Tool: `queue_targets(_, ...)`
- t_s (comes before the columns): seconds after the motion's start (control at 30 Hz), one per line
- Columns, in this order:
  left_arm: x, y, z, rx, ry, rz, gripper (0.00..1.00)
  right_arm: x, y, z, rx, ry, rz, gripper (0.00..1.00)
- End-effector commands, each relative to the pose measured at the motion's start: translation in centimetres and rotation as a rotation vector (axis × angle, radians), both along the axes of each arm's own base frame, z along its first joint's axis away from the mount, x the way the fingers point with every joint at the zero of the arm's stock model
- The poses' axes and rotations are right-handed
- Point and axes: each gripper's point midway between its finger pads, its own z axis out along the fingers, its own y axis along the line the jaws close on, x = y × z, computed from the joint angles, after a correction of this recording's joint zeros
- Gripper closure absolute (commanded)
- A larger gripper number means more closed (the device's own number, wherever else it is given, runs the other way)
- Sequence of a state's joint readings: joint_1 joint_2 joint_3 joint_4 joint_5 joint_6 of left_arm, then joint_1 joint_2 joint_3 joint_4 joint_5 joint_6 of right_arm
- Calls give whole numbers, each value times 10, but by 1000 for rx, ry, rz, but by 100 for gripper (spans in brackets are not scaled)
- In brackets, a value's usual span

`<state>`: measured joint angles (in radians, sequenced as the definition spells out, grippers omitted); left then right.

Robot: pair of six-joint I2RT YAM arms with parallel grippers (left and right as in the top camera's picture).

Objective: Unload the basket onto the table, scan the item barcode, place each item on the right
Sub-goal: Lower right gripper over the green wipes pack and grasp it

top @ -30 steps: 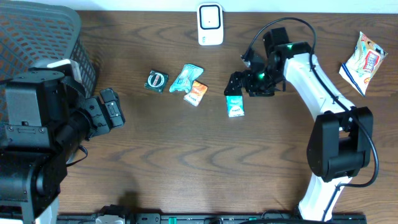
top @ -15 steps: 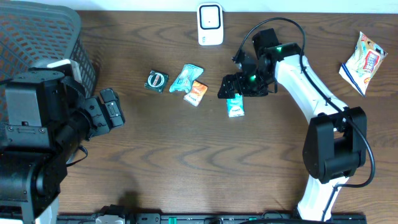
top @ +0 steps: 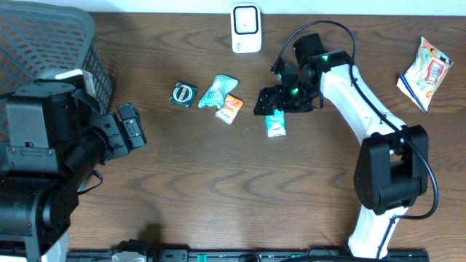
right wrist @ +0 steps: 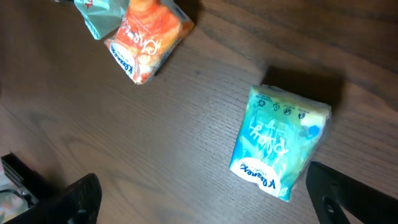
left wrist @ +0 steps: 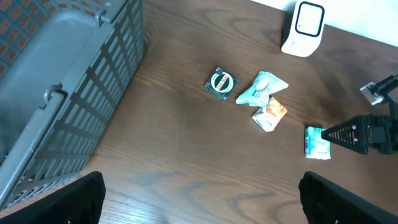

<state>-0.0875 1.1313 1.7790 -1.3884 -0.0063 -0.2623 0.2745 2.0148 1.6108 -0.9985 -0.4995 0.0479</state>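
Observation:
The white barcode scanner stands upright at the table's far edge, also visible in the left wrist view. A teal tissue pack lies flat on the wood. My right gripper hovers open just above its far end. In the right wrist view the tissue pack lies close to the right finger, off-centre between the wide jaws of the right gripper. My left gripper stays open at the left, over bare wood, holding nothing.
An orange packet, a teal pouch and a square dark green item lie left of the tissue pack. A snack bag lies far right. A grey mesh basket fills the far left corner.
My right arm has swung left, bringing its open gripper over the tissue pack's far end. The left arm and all items stayed put.

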Motion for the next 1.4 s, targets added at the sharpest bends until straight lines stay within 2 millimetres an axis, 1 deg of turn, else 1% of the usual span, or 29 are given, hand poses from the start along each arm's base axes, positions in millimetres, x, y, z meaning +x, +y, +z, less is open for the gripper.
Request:
queue_targets(0.0, -1, 2, 2, 5, -6, 5, 2, 2, 4, 6, 5, -20, 9, 1)
queue_targets(0.27, -1, 2, 2, 5, -6, 5, 2, 5, 5, 6, 6, -36, 8, 1)
queue_targets(0.67, -1, 2, 2, 5, -6, 5, 2, 5, 5, 6, 5, -36, 9, 1)
queue_targets(0.8, -1, 2, 2, 5, -6, 5, 2, 7, 1, 4, -19, -42, 4, 1)
queue_targets(1.13, -1, 2, 2, 5, -6, 5, 2, 7, 1, 4, -20, -43, 4, 1)
queue_targets(1.3, -1, 2, 2, 5, -6, 5, 2, 11, -10, -1, -89, -60, -15, 1)
queue_targets(1.37, -1, 2, 2, 5, -6, 5, 2, 14, -18, -4, -137, -74, -25, 1)
